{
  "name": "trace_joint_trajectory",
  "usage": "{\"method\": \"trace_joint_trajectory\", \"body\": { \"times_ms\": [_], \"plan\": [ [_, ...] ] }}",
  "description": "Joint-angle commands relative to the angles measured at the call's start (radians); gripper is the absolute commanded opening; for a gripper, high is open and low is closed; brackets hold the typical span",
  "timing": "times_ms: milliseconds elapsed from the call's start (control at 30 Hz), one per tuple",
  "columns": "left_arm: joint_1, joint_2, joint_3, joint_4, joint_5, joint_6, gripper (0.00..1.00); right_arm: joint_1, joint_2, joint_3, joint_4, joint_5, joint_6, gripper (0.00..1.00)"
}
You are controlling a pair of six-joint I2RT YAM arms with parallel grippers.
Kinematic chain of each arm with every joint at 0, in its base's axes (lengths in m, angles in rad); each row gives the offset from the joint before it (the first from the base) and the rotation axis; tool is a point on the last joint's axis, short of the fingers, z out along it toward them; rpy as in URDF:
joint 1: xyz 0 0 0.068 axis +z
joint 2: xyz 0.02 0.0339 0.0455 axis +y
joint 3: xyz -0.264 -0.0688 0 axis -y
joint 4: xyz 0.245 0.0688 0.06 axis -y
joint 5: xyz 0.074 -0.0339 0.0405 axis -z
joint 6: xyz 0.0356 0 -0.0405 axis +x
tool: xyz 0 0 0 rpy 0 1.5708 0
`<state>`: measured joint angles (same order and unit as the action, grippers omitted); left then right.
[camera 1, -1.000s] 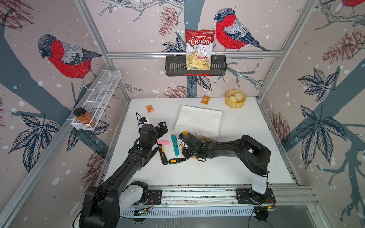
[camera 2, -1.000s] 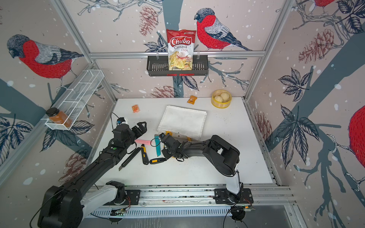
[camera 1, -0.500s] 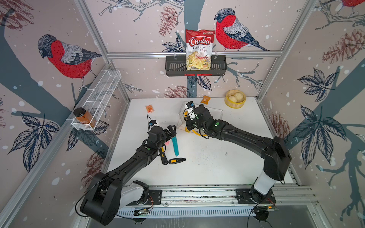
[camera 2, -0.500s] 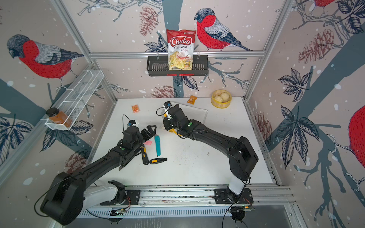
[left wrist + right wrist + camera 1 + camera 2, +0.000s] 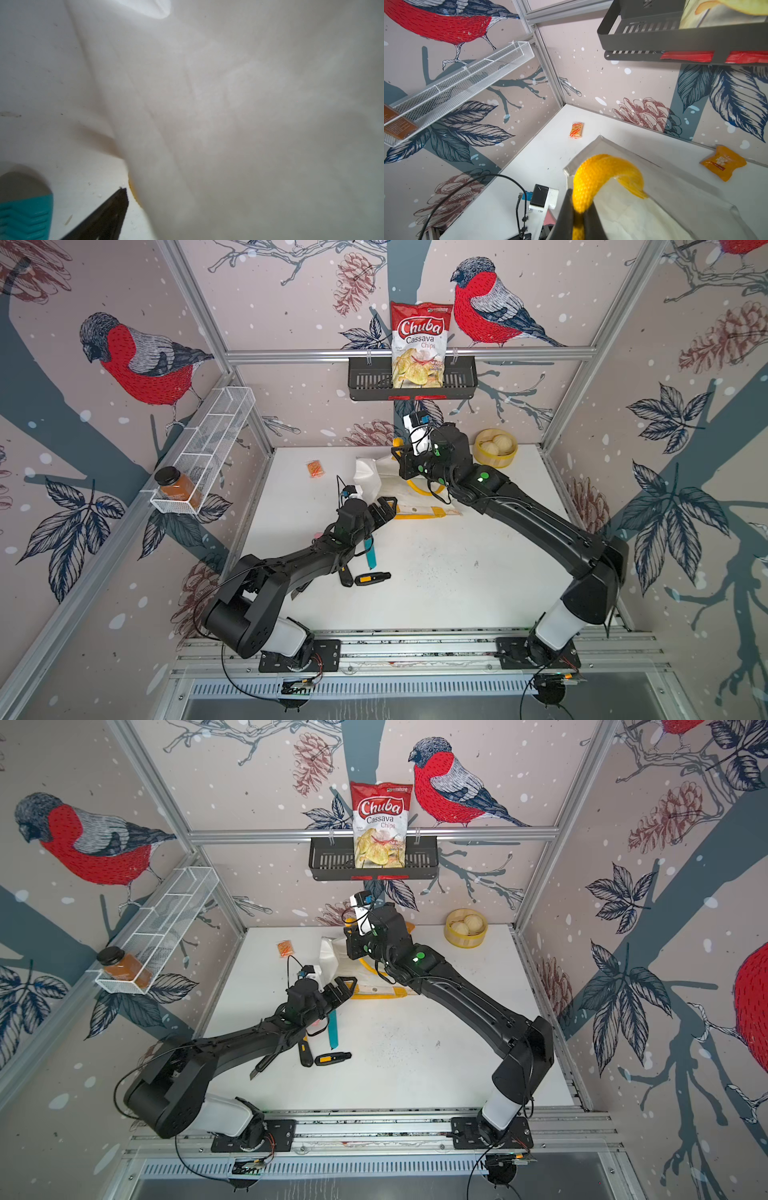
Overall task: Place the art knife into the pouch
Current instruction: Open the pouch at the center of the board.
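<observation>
The white pouch (image 5: pixel 368 479) (image 5: pixel 330 957) is partly raised off the table at the back. My right gripper (image 5: pixel 405 460) (image 5: pixel 579 209) is shut on one of its yellow loop handles (image 5: pixel 604 170) and holds it up. Several utility knives lie near the left arm: a teal one (image 5: pixel 371 556) (image 5: pixel 25 216) and two black-and-yellow ones (image 5: pixel 372 578) (image 5: pixel 345 576). I cannot tell which of them is the art knife. My left gripper (image 5: pixel 384 510) (image 5: pixel 345 986) stands open just above the teal knife, close to the pouch's near edge. White pouch fabric (image 5: pixel 249 124) fills the left wrist view.
An orange packet (image 5: pixel 315 468) lies at the back left, and another one (image 5: pixel 722 163) lies behind the pouch. A bamboo steamer with buns (image 5: pixel 496 446) stands at the back right. A black wall basket (image 5: pixel 365 381) hangs above the right gripper. The wire shelf (image 5: pixel 208 443) holds a jar (image 5: pixel 178 487).
My right gripper rose from the table and moved toward the back wall with the yellow handle, pulling the flat pouch up. The left gripper moved from beside the knives toward the pouch.
</observation>
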<state>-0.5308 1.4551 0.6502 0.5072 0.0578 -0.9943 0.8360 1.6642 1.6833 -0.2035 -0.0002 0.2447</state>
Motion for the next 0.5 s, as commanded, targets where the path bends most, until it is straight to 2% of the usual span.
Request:
{"method": "trace_joint_trajectory", "body": {
  "times_ms": [0,133,200,267,300,333,467],
  "plan": [
    [-0.016,-0.002,0.032,0.057,-0.018,0.004,0.98,0.001,-0.012,0.015,0.033,-0.046,0.049,0.00],
    [-0.019,-0.008,0.069,0.002,-0.064,0.018,0.98,0.009,-0.021,0.017,0.049,-0.076,0.070,0.00],
    [-0.019,-0.004,0.085,-0.027,-0.082,0.029,0.92,0.010,-0.034,0.016,0.055,-0.083,0.072,0.00],
    [-0.020,-0.005,0.094,-0.041,-0.088,0.065,0.55,0.005,-0.049,0.020,0.044,-0.074,0.065,0.00],
    [-0.020,-0.010,0.096,-0.045,-0.087,0.090,0.14,0.000,-0.059,0.021,0.035,-0.067,0.062,0.00],
    [-0.020,-0.017,0.102,-0.065,-0.094,0.105,0.00,-0.008,-0.069,0.020,0.025,-0.061,0.060,0.00],
    [-0.019,-0.047,0.142,-0.143,-0.060,0.177,0.00,-0.068,-0.105,0.016,-0.026,-0.024,0.060,0.00]
  ]
}}
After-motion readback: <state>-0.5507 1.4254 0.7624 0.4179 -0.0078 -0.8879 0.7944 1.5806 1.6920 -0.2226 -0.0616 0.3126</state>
